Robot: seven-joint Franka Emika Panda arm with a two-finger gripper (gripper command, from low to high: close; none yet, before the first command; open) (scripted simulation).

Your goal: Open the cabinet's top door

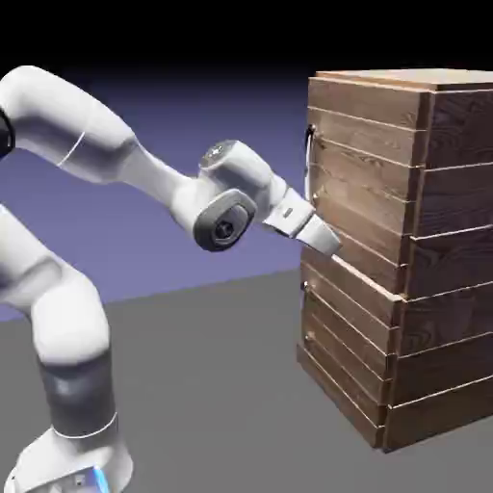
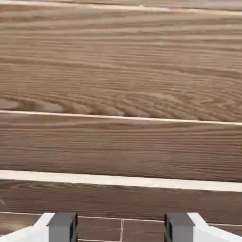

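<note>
From my seat, nearest thing in the side view is the arm (image 1: 67,318), rising from the lower left corner, white, bent back at the shoulder and reaching across to the right. Forearm slopes down to the wrist, then the gripper (image 1: 325,241) points right and a bit downward at the cabinet (image 1: 424,260). Gripper tip is right up against the cabinet front, low on the top door (image 1: 356,207), near the seam above the lower door (image 1: 342,351); can't tell from this angle if it's actually touching.

Hand cam: two grey fingertips (image 2: 62,226) at the bottom edge, well apart, w/ nothing between them but wood. So the hand is open fairly wide and has hold of nothing. View is filled w/ brown horizontal planks and pale seams between them, v close. A thin vertical line shows at the bottom between the fingers, can't tell what it is.

Handle (image 1: 310,159) is a slim silver bar, upright, at the left edge of the top door near the top, as seen in the side view. It's well above the gripper, apart from it. Not visible in the hand cam.

Top door looks shut, flush w/ the cabinet front. Cabinet stands on the grey table (image 1: 221,385) at the right, lighter wood on top (image 1: 424,77). Behind it all, blue-violet backdrop (image 1: 193,125) fading to black up top
</note>
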